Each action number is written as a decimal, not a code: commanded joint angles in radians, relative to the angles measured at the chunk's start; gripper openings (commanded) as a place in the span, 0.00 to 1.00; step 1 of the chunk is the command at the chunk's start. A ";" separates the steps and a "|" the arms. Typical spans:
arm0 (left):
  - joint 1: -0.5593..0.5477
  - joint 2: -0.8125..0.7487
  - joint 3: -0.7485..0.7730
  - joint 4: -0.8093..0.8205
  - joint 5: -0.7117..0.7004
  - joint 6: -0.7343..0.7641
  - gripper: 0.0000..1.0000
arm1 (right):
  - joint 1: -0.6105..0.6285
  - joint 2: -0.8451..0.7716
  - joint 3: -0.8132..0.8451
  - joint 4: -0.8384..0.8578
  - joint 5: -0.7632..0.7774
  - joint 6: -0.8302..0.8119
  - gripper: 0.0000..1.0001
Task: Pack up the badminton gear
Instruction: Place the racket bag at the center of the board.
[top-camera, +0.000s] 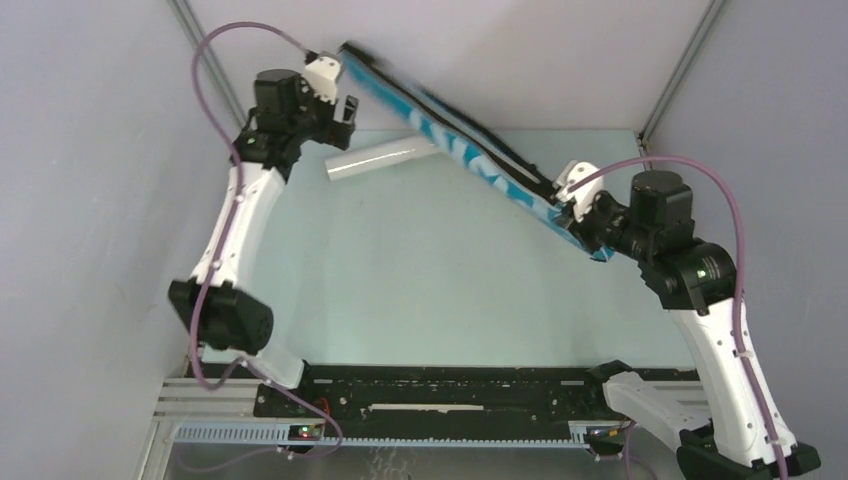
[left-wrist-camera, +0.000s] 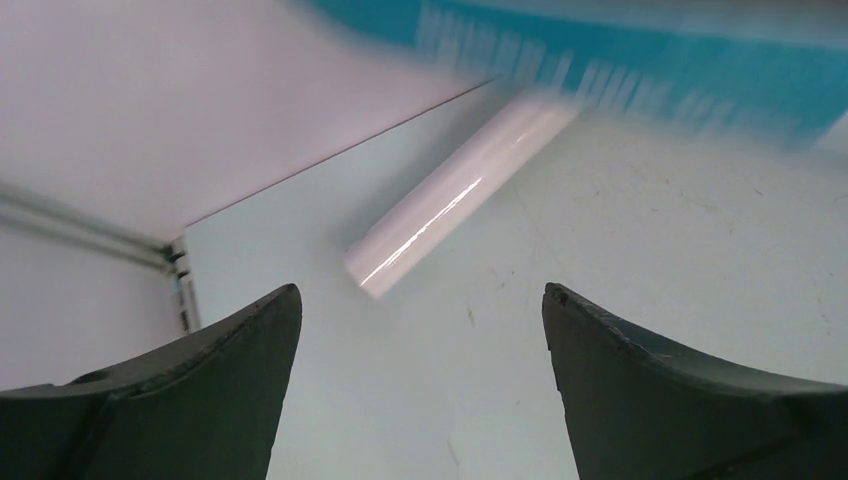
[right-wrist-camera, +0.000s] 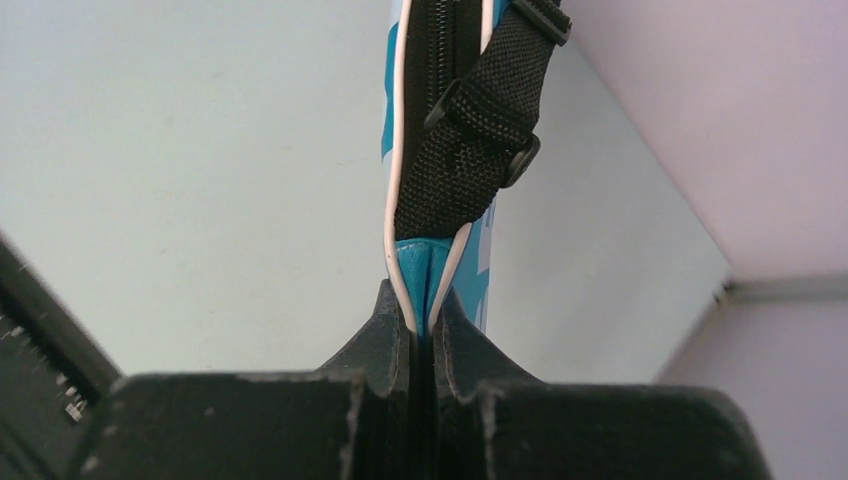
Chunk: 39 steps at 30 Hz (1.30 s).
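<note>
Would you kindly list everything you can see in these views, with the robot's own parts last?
racket bag: one, blue with white lettering, held edge-up at a slant across the far side of the table.
strap: one, black, on the bag's zip edge near the held end.
tube: one, white, lying on the table at the far left, its right end hidden by the bag.
table: one, pale green.
left tool: open, empty, near the tube, not touching it.
right tool: shut on one end of the bag.
</note>
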 joint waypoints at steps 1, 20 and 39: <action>0.020 -0.214 -0.101 -0.024 -0.046 0.009 0.95 | 0.119 0.042 0.041 0.043 -0.174 -0.127 0.00; 0.023 -0.562 -0.321 -0.063 -0.029 -0.042 1.00 | 0.340 0.190 -0.442 0.641 0.318 -0.349 0.00; 0.023 -0.582 -0.423 0.017 -0.030 -0.066 1.00 | 0.296 0.238 -0.722 0.847 0.256 -0.588 0.66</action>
